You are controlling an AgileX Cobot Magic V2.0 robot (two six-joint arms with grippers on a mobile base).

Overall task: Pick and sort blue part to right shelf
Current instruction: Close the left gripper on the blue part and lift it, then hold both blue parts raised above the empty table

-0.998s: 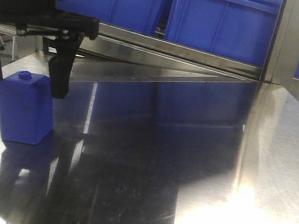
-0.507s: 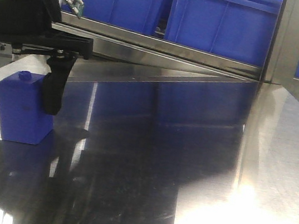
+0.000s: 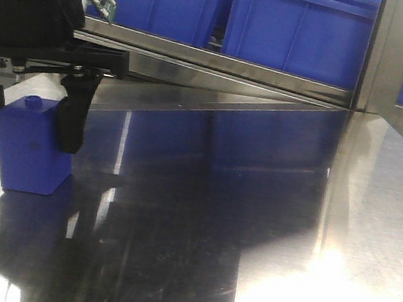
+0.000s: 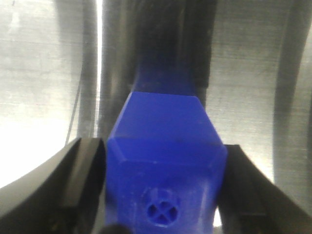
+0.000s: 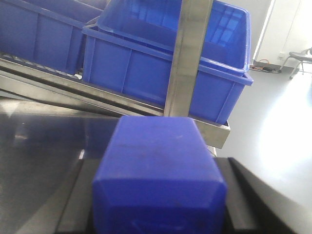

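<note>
At the far left the left gripper comes down over the part, a blue block with a small knob on top. It stands upright on the table, near the left edge of the front view. One finger lies along each flank. In the left wrist view both look to be touching the block, so I judge the jaws closed on it, though the block is not lifted. The fingers straddle its flat sides, probably so that it rises without tipping.

Further right the steel top is bare and mirrors the bins. These sit on the sloping shelf behind, likely tilted so that parts slide to one end. A steel post stands near the right edge.

The right gripper shows only in its own wrist view. There it clamps a second part, held clear of the table and facing a bin. That seems a carrying pose for the drop. The right shelf is hard to pick out.
</note>
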